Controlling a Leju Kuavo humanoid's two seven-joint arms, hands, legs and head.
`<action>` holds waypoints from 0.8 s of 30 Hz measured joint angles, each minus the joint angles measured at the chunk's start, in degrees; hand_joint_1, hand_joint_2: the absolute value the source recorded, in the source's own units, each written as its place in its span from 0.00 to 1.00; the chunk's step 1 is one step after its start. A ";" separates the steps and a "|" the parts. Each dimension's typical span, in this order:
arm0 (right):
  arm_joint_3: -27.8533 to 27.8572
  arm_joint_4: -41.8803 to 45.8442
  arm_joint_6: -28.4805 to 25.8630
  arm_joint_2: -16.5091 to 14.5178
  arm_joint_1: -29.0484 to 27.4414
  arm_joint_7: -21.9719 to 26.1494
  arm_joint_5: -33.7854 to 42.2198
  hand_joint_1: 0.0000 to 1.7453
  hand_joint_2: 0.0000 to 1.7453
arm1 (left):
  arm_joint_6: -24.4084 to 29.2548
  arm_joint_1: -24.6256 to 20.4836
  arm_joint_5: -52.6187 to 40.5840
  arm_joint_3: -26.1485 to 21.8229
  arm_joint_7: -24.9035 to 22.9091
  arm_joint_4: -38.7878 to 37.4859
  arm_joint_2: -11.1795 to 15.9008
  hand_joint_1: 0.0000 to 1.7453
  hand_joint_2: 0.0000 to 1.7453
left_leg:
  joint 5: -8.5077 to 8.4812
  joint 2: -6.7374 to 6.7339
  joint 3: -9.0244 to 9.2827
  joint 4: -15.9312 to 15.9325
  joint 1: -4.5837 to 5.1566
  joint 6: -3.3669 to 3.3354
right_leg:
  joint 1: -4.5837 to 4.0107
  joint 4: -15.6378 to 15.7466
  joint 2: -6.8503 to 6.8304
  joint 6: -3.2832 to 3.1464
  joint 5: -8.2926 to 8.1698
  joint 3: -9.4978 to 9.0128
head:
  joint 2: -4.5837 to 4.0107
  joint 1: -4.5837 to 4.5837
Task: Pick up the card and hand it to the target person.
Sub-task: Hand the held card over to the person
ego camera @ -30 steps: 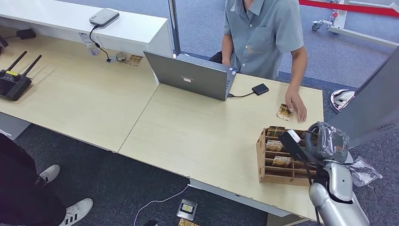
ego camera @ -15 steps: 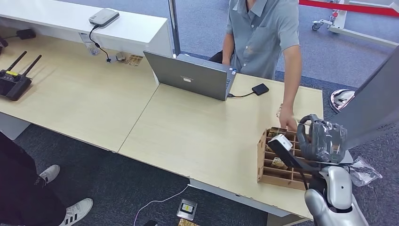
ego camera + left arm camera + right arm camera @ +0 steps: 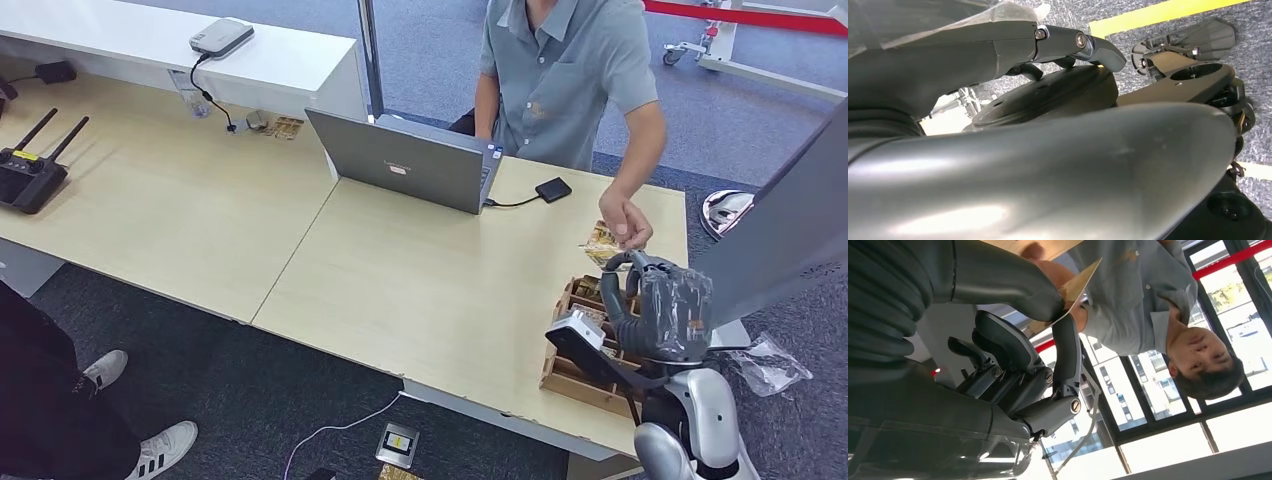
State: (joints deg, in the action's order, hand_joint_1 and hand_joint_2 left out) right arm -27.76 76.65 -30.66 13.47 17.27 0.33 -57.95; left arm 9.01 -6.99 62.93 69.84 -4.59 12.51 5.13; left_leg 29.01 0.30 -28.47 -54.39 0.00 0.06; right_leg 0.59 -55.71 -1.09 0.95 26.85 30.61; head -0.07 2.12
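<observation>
Card sits pinched between the thumb and a dark finger of the right hand, raised over the wooden card rack at the desk's near right corner; in the head view the card shows as a small patterned slip at about 11 o'clock from that hand, just beside the person's hand; person's fingers appear to be touching or closing on the card's far end, though contact is not certain from either view; card's long axis runs from the robot's fingertips outward toward the person, free end leading; right hand is the near one and the one grasping; left hand hangs low by the robot's body, its state cannot be told from the close wrist view.

Judgement: handover stage, nearly done; what remains turns on the person having a firm hold before the pinch loosens; risk is the card dropping onto the desk or rack.

Further out: grey laptop at 10 o'clock; black hard drive beside it; remote controller at far left.
</observation>
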 joint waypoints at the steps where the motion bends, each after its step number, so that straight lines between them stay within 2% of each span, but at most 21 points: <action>1: -0.13 -0.03 -0.01 -0.06 -0.06 0.15 0.22 1.00 1.00 | -0.04 0.00 -0.05 -0.01 -0.01 -0.01 0.01 0.00 0.00 | 0.00 0.00 0.00 0.00 0.00 0.00 | 0.00 0.00 0.00 0.00 0.00 0.00 | 0.00 0.00; 12: -0.79 -1.36 0.31 -0.32 -0.29 -0.03 0.24 1.00 1.00 | -0.29 -0.01 -0.63 -0.01 -0.03 -0.05 0.05 0.00 0.00 | 0.00 0.00 0.00 0.00 0.00 0.00 | 0.00 0.00 0.00 0.00 0.00 0.00 | 0.00 0.01; 13: -0.81 -1.51 0.31 -0.33 -0.29 -0.16 0.13 0.97 1.00 | -0.30 -0.01 -0.69 -0.01 -0.03 -0.05 0.05 0.00 0.00 | 0.00 0.00 0.00 0.00 0.00 0.00 | 0.00 0.00 0.00 0.00 0.00 0.00 | 0.01 0.01; 14: -0.83 -1.66 0.30 -0.34 -0.29 -0.28 0.05 0.91 1.00 | -0.31 -0.01 -0.74 -0.01 -0.03 -0.05 0.05 0.00 0.00 | 0.00 0.00 0.00 0.00 0.00 0.00 | 0.00 0.00 0.00 0.00 0.00 0.00 | 0.01 0.01; 16: -0.89 -1.95 0.31 -0.35 -0.29 -0.58 0.00 0.41 1.00 | -0.34 -0.01 -0.81 -0.01 -0.02 -0.05 0.07 0.00 0.00 | 0.00 0.00 0.00 0.00 0.00 0.00 | 0.00 0.00 0.00 0.00 0.00 0.00 | 0.01 0.00; 18: -0.97 -2.16 0.45 -0.36 -0.29 -0.99 -0.08 0.00 1.00 | -0.35 -0.01 -0.84 -0.02 -0.02 -0.05 0.08 0.00 0.00 | 0.00 0.00 0.00 0.00 0.00 0.00 | 0.00 0.00 0.00 0.00 0.00 0.01 | 0.01 0.00; 24: -1.14 -2.74 1.94 -0.39 -0.29 -1.92 0.03 0.00 1.00 | -0.35 -0.01 -0.83 -0.03 0.00 -0.05 0.08 0.00 0.00 | 0.00 0.00 -0.01 0.00 0.00 0.00 | 0.00 0.00 0.00 0.00 0.00 0.02 | 0.00 0.01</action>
State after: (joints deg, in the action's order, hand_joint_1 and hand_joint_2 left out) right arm -28.90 73.91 -28.72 13.09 16.98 -1.59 -57.92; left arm 8.66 -7.00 62.10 69.82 -4.59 12.46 5.20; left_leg 29.02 0.30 -28.47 -54.39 0.00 0.07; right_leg 0.59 -55.71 -1.09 0.95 26.85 30.62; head -0.07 2.13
